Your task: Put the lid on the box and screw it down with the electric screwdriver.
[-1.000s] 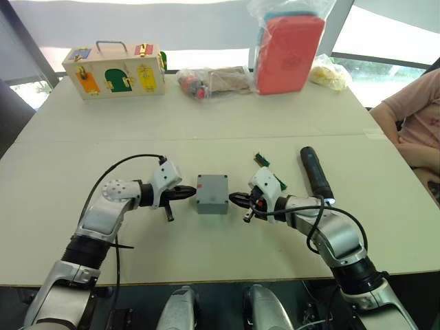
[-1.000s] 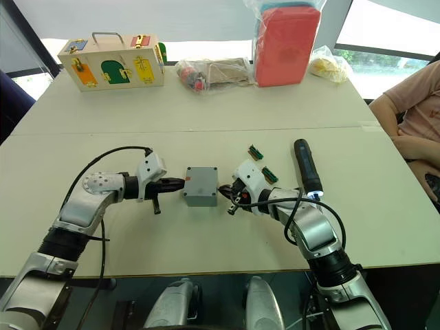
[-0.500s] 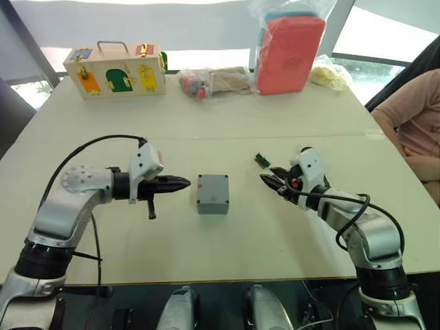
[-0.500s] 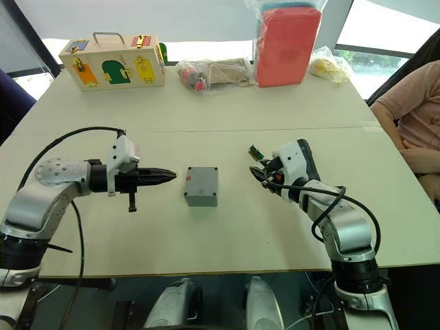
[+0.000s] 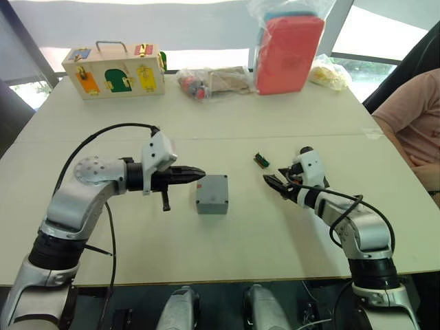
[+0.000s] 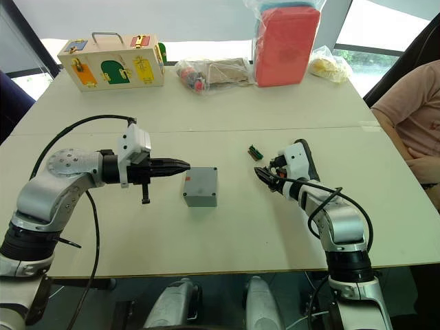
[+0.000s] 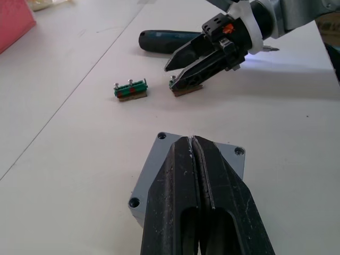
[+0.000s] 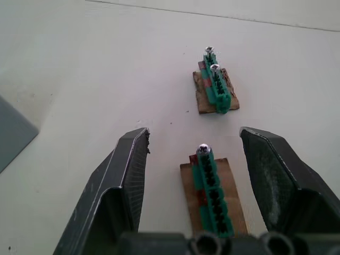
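The grey box stands mid-table with the lid lying flat on it, corner holes showing. My left gripper is shut and empty, its tips just over the lid's left edge. My right gripper is open to the right of the box, its fingers on either side of a small green-brown piece on the table without gripping it. The black electric screwdriver lies just behind that gripper, mostly hidden by it from the head views.
A second green-brown piece lies left of the right gripper. At the table's far edge stand a wooden box with coloured doors, plastic bags and a red case. A person's arm is at the right edge.
Both grippers were shut against the box's sides. The right one opened and moved right to the green-brown piece. The left one rose from the box's side to above the lid's edge.
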